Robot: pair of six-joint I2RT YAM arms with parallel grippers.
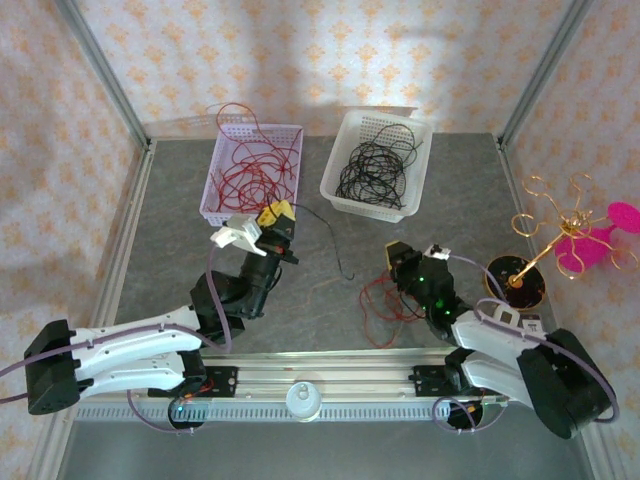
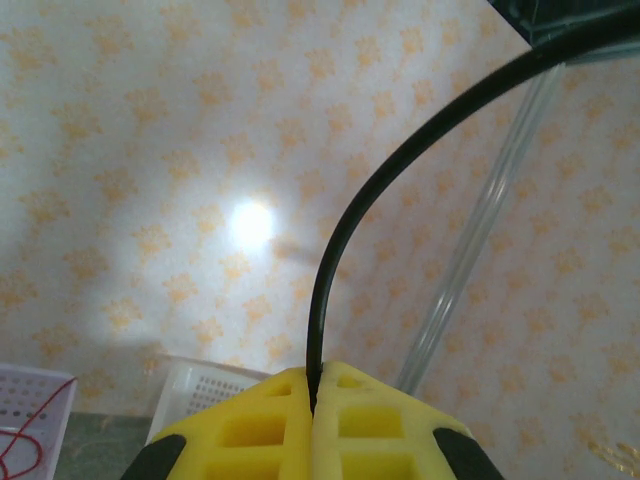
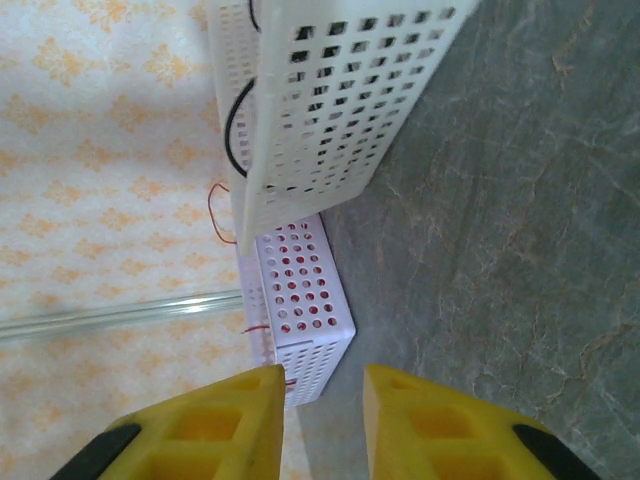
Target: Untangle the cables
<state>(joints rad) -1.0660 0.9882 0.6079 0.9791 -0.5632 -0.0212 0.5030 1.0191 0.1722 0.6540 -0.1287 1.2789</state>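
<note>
Pinching thin curved black wire (image 2: 316,330), yellow left hand (image 2: 312,388)

table (image 1: 330,330): two baskets are set side by side at its far edge.
left basket (image 1: 212,185): placed left of the right basket (image 1: 365,207), apart from it; a wire bunch (image 1: 255,170) is held in it, with loops rising over the far rim.
right basket: a second bunch (image 1: 372,178) is held in it.
left gripper (image 1: 278,222): found at the left basket's near right corner; a single strand (image 1: 335,245) is pinched in it and trails rightward onto the table.
right gripper (image 1: 400,258): found before the right basket, well apart, jaws parted.
loose wires (image 1: 385,300): laid on the table just before and left of the right gripper.
stand (image 1: 520,280): set at the table's right edge.
</note>
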